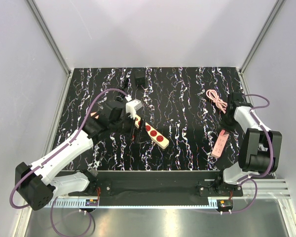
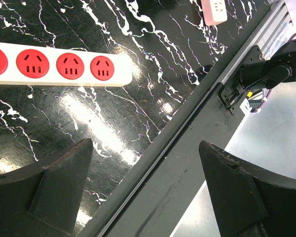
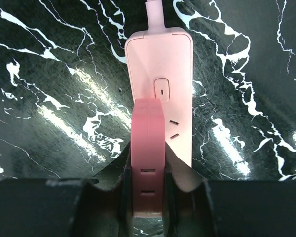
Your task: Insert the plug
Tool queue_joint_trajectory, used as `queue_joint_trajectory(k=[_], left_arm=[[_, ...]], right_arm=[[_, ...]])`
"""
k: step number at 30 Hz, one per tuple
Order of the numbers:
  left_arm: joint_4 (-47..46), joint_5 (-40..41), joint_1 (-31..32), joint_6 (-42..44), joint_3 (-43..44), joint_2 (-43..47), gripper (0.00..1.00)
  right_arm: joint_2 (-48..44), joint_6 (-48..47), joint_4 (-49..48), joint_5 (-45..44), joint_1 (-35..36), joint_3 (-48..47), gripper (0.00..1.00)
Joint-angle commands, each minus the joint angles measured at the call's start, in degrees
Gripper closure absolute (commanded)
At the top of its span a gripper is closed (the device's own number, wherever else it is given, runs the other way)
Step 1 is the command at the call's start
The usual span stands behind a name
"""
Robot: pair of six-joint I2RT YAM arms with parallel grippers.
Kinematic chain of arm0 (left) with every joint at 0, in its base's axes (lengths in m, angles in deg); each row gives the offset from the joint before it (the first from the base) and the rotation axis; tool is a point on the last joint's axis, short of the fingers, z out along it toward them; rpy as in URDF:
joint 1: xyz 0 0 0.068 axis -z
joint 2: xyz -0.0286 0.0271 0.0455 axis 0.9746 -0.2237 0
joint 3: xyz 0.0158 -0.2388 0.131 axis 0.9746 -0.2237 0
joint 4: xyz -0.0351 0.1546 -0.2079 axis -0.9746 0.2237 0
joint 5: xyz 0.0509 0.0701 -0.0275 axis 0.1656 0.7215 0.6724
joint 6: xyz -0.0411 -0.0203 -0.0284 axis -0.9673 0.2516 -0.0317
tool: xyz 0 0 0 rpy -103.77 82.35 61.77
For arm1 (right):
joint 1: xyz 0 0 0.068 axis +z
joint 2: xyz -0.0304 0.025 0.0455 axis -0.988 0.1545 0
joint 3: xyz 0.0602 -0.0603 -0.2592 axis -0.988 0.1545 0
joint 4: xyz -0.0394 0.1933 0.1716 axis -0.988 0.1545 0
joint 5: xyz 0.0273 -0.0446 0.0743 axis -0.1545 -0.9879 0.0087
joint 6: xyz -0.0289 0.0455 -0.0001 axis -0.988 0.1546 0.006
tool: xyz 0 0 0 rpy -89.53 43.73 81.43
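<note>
Black and boxy, one object (image 1: 139, 76) is lying near the far edge of the marbled tabletop (image 1: 187, 89), well apart from both arms. Over the one cream strip (image 2: 54, 64), four red sockets (image 2: 102, 68) showing, the left tool (image 2: 145, 153) is hanging released. Meanwhile the right tool (image 3: 148, 192) is clenching the one pink plug (image 3: 148, 148) above the one pink strip (image 3: 172, 59).

One overhead view, two wrist close-ups
</note>
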Motion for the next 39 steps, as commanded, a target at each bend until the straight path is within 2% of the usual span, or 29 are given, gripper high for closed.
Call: queue_joint_trajectory(k=[1,9,20,29,36,39], left_arm=[[-3.63,-1.47,0.87,-0.42,-0.38,1.80,0.06],[-3.63,-1.20,1.40,-0.42,-0.29,2.33,0.06],[-3.72,-0.94,2.19,-0.33,-0.47,1.89,0.06],[-3.63,-0.50,3.16,-0.33,-0.56,1.72,0.05],[-3.54,0.64,3.16,-0.07,-0.56,1.63,0.05],[-3.28,1.96,3.16,0.20,-0.73,2.15,0.05]], right_arm=[[4.81,6.54,-0.68,7.09,1.15,6.06,1.00],[4.11,7.60,5.73,1.47,1.15,3.60,1.00],[9.03,9.18,10.56,-1.88,0.80,1.66,1.00],[10.35,10.24,10.66,-1.62,0.71,2.19,1.00],[8.07,12.08,2.31,3.83,0.36,8.16,1.00],[7.80,12.78,3.44,2.70,0.10,7.90,1.00]])
